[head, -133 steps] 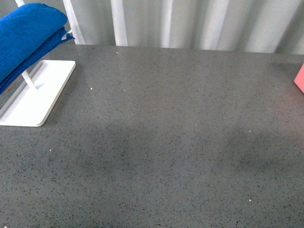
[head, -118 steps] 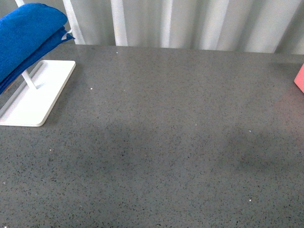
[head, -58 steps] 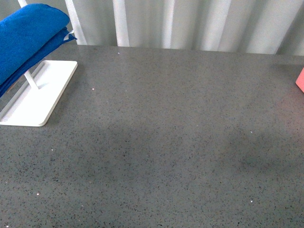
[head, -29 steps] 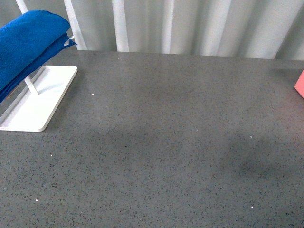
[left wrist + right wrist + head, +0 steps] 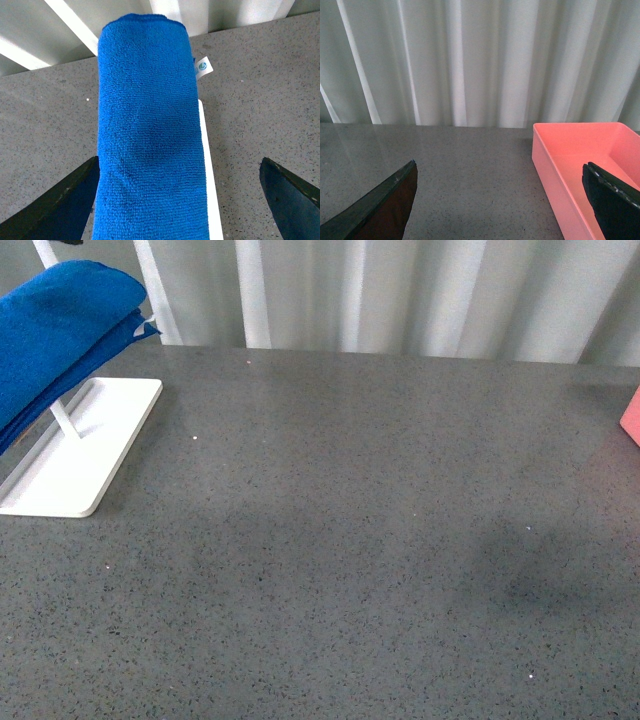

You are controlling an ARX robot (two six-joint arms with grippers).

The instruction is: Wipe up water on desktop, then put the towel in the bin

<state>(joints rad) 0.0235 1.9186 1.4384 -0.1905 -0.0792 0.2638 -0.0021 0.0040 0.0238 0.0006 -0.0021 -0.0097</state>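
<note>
Left wrist view: one towel (image 5: 147, 140) over one rack (image 5: 209, 190); left pincer (image 5: 178, 165) and right pincer (image 5: 499, 164) both gape wide

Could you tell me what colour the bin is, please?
The bin is salmon pink, plain with no pattern; the right wrist view shows it best.

From my station, only fingertips of rig show. On left end effector (image 5: 177, 200): two fingers (image 5: 62, 205), flat matte black wedges, straight edges tapering to blunt points, faint blue sheen. On right end effector (image 5: 497, 205): same black wedge shape, one brownish-tinted, other with pale dotted line along edge.
</note>
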